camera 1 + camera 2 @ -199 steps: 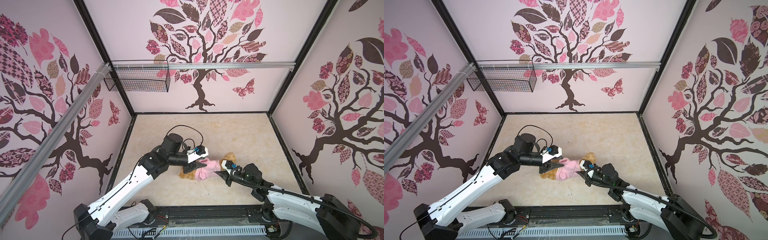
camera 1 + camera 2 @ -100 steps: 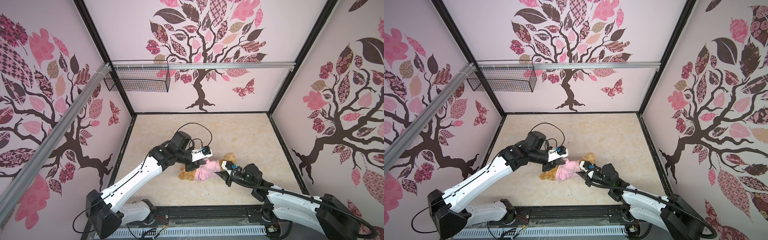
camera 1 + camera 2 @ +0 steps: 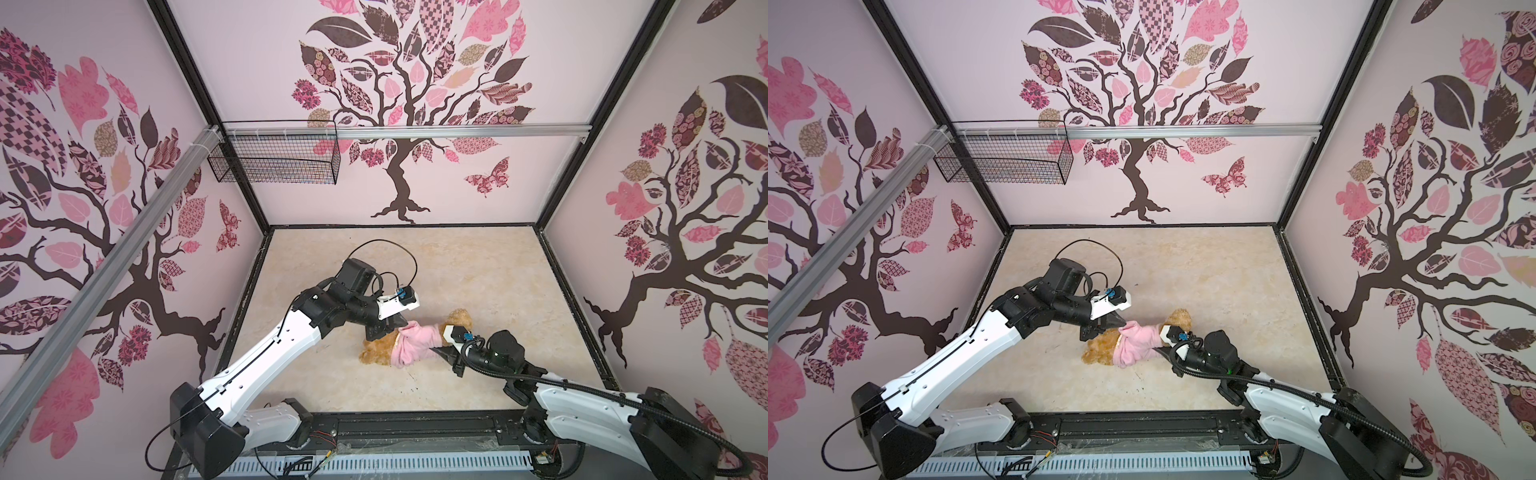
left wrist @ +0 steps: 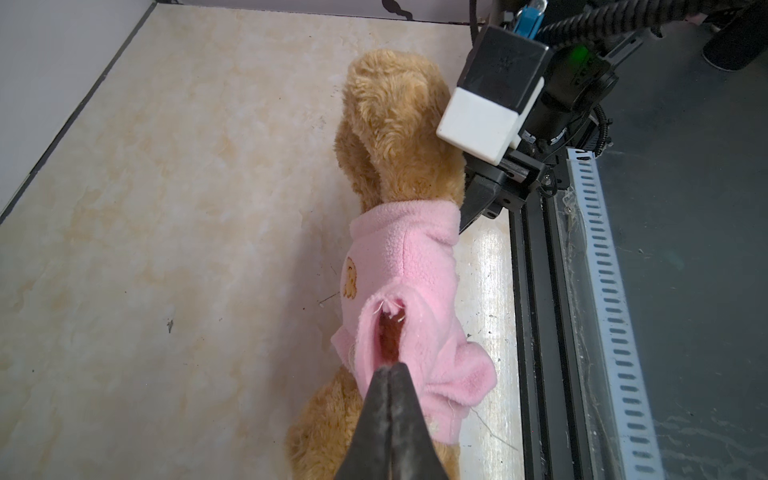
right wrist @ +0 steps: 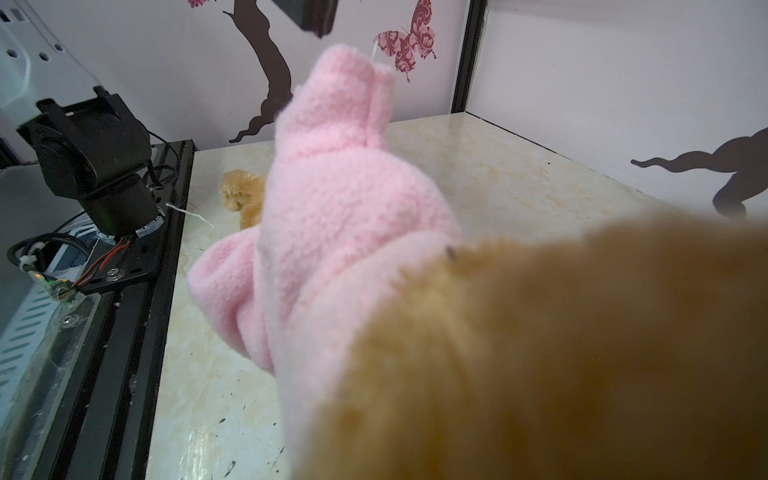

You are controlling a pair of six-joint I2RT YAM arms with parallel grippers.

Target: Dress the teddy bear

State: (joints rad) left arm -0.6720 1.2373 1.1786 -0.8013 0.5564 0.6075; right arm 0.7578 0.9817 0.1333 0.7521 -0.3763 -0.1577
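Since a second ago the left arm has leaned farther forward from its base over the beige marbled table [image 3: 457, 266]. The left claw [image 4: 390, 371] has gone from partly apart to pressed tip to tip. It now pinches the rim of an opening in the small pink fleece shirt [image 4: 415, 266]. In the right wrist view that fabric stands drawn up in a peak. The right arm has hardly shifted.

In both top views the shaggy golden-brown plush teddy bear [image 3: 458, 319] lies on the table near its front edge. Its head is toward the right arm and its legs [image 3: 376, 351] are toward the left arm, with the shirt around its body between them. An orange emblem [image 4: 350, 278] shows on the shirt in the left wrist view.

The right claw [image 3: 445, 353] sits against the bear at the collar end of the shirt. In the left wrist view one of its dark fingers [image 4: 476, 199] touches the collar just below the head. Fur fills the right wrist view and hides the fingers, so I cannot tell how wide that claw stands or whether it grips anything.
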